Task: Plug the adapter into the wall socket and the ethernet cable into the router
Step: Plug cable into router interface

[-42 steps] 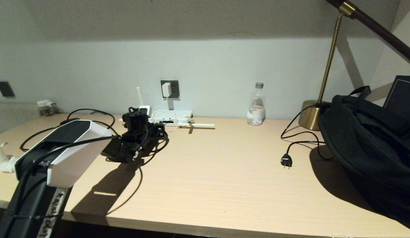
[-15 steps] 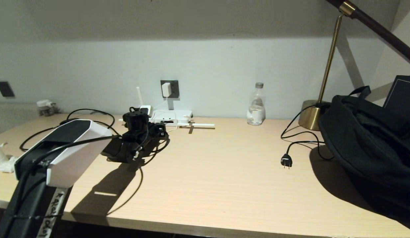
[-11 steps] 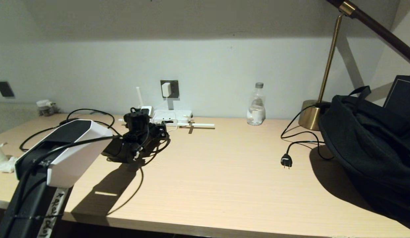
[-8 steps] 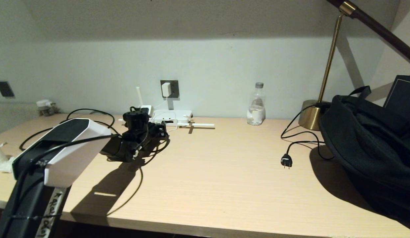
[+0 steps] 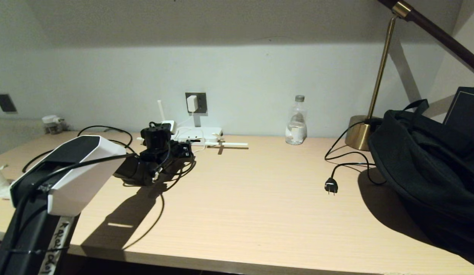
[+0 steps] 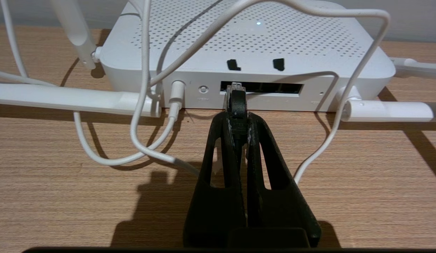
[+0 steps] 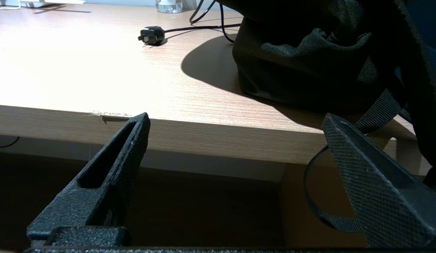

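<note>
The white router [image 6: 246, 38] lies flat by the wall, its dark port slots [image 6: 274, 88] facing my left gripper [image 6: 238, 117]. That gripper is shut on the black boot of the ethernet cable [image 6: 236, 103]. The cable's clear connector tip [image 6: 236, 86] sits at the leftmost port opening; how deep it reaches is hidden. In the head view the cable [image 5: 107, 128] loops back over the table behind the left gripper [image 5: 183, 147], which is at the router [image 5: 200, 134]. The white adapter [image 5: 192, 103] sits in the wall socket [image 5: 201, 97]. My right gripper [image 7: 235, 119] hangs open below the table's front edge.
A thin white cord [image 6: 140, 105] loops in front of the router, between white antennas [image 6: 63, 98]. A water bottle [image 5: 296, 121], a brass lamp [image 5: 359, 131] with a black two-pin plug [image 5: 331, 186] and a black bag [image 5: 432, 164] occupy the right side.
My left arm's forearm has shifted slightly left and up while the gripper stays shut on the connector at the router. Nothing else has moved.
</note>
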Available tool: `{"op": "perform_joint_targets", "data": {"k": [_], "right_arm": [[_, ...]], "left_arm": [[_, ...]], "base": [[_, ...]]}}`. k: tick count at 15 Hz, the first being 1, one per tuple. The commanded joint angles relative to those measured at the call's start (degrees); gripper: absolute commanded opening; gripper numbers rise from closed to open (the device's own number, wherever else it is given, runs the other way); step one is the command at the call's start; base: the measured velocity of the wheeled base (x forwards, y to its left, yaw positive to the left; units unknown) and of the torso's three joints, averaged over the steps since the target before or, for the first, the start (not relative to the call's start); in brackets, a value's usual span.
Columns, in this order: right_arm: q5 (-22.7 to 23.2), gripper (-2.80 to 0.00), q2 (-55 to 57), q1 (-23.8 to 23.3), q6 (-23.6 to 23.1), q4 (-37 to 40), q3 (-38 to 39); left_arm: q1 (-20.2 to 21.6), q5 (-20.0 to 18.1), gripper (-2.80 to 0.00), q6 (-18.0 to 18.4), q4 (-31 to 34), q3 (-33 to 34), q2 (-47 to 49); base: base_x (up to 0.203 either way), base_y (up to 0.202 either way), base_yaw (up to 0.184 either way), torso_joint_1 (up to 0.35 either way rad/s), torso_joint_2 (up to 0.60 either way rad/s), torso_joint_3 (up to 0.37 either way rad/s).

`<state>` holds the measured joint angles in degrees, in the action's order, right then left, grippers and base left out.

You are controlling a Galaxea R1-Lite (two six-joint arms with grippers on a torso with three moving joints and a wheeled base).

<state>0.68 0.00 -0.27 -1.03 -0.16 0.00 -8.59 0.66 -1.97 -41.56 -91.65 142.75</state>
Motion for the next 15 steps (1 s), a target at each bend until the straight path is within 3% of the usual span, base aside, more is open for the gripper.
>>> {"op": "perform_joint_targets", "data": {"k": [1,15], "right_arm": [[0.0,0.0,0.1,0.0,0.0,0.0,0.0],[0.0,0.0,0.0,0.0,0.1,0.0,0.0]], "left_arm": [[0.2,0.0,-2.8,0.0,-0.3,0.1,0.0],[0.3,-0.1,-2.8,0.0,0.5,-0.5,0.4]], "base": [[0.0,0.0,0.0,0.0,0.0,0.0],[0.0,0.0,0.0,0.0,0.0,0.0]]}}
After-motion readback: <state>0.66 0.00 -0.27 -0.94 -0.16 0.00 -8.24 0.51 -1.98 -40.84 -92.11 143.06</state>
